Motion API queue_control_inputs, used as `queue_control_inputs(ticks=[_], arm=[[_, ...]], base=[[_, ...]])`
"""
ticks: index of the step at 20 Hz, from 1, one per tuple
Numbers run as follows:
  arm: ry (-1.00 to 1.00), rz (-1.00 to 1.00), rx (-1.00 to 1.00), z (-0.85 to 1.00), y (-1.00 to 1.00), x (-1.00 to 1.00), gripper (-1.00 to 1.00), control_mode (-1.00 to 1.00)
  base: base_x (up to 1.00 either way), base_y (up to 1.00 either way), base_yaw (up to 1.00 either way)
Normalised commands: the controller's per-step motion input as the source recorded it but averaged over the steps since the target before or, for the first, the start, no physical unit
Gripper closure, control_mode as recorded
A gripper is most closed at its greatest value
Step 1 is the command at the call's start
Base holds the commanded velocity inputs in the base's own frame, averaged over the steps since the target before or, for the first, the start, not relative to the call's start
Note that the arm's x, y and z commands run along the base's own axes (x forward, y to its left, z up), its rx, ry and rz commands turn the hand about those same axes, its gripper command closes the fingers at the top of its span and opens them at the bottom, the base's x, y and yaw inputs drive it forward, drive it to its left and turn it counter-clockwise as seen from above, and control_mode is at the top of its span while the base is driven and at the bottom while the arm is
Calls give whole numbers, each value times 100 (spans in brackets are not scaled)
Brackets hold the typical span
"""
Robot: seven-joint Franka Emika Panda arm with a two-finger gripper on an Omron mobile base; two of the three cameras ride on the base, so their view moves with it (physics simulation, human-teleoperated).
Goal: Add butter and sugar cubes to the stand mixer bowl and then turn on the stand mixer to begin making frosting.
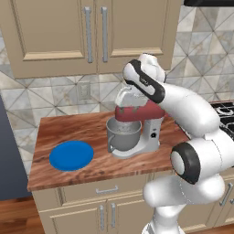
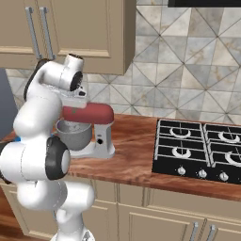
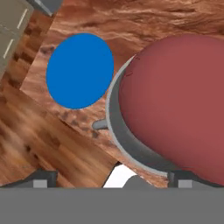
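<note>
The stand mixer [image 1: 141,112] [image 2: 89,114] stands on the wooden counter, its dark red head [image 3: 179,105] lowered over the stand mixer bowl [image 1: 123,137] [image 2: 74,134]. The bowl's grey rim [image 3: 114,127] and side handle show beside the head in the hand view. My gripper [image 1: 126,101] [image 2: 75,102] [image 3: 113,179] hovers just above the front of the mixer head, pointing down, open with nothing between its fingertips [image 3: 41,177]. The butter and the sugar cubes are out of view.
A flat blue plate [image 1: 71,155] [image 3: 79,70] lies bare on the counter left of the mixer. A black stove [image 2: 197,150] sits to the right. Wall cabinets [image 1: 91,32] hang above; the counter's front edge [image 1: 91,183] runs near the plate.
</note>
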Motion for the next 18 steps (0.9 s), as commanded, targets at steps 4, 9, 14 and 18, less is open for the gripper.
queue_control_inputs(ticks=[4,9,14,18], arm=[[0,0,-35,-37,85,0,-100,-100],[-21,-2,-15,32,-13,-46,-100,-100],[-19,-7,-19,16,-46,-66,-100,-100],[-15,-13,-27,-6,-43,-21,-100,-100]], base=[[0,0,0],[0,0,0],[0,0,0],[0,0,0]])
